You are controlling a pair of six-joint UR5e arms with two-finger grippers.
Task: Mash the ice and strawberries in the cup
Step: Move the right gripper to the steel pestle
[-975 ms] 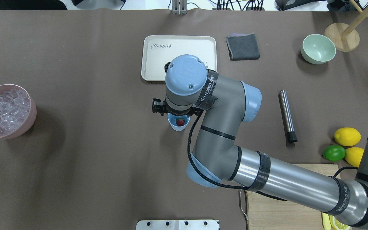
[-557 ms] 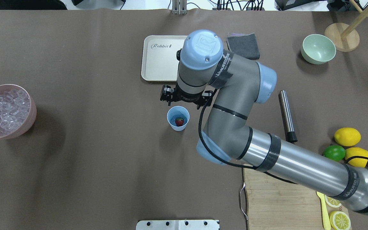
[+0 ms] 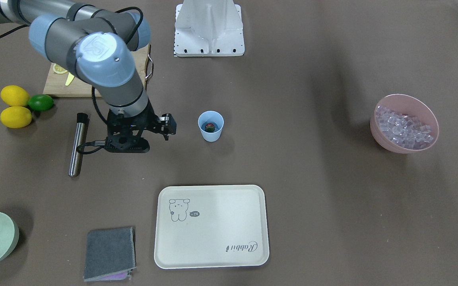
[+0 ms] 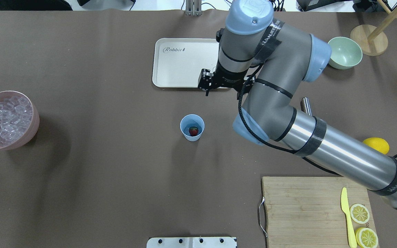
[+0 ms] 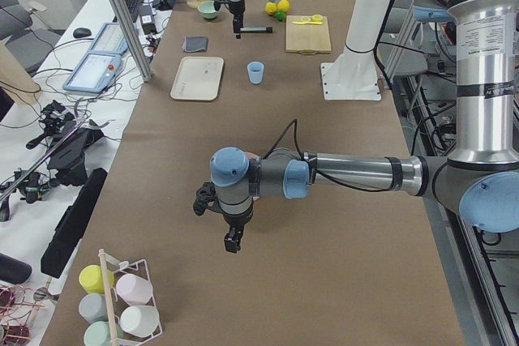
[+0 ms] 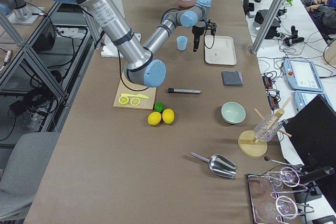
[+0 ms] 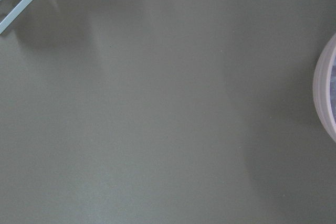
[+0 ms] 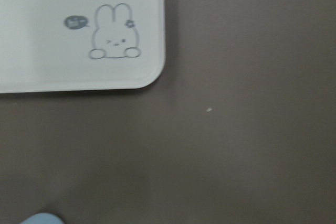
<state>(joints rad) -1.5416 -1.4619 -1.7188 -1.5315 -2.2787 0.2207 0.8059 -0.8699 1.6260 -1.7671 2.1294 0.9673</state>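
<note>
Strawberry [image 4: 193, 131] lies at the bottom of the cup [image 4: 192, 121]. Cup stands upright on the surface [image 4: 115, 179]. It is clear of the right gripper [image 4: 226, 82], toward the robot and to the left of its fingers.

Those fingers point down, spread apart, with nothing between them, held off the surface.

Ice [image 4: 5, 117] is heaped in the pink bowl [image 4: 36, 128], far out to the left of the fingers.

Tray [image 4: 177, 69] lies just beyond the fingers, away from the robot. Grey cloth [image 3: 109, 252] is beyond them and to their right. Steel rod [image 3: 78, 143] lies flat just to their right, near but apart.

Further right, two lemons [image 3: 14, 95] and a lime [image 3: 40, 102] sit clustered together. Cutting board [image 4: 298, 206] is back toward the robot on that side, carrying lemon slices [image 4: 359, 213] and a yellow knife [image 4: 346, 213]. Green bowl [image 4: 345, 53] is far right, beyond the arm.

Left gripper [image 5: 233, 241] hangs fingers-down over the surface. It shows in the side view only, so cannot tell whether its fingers are spread or closed. Its wrist view catches the pink bowl's rim at one edge.
</note>
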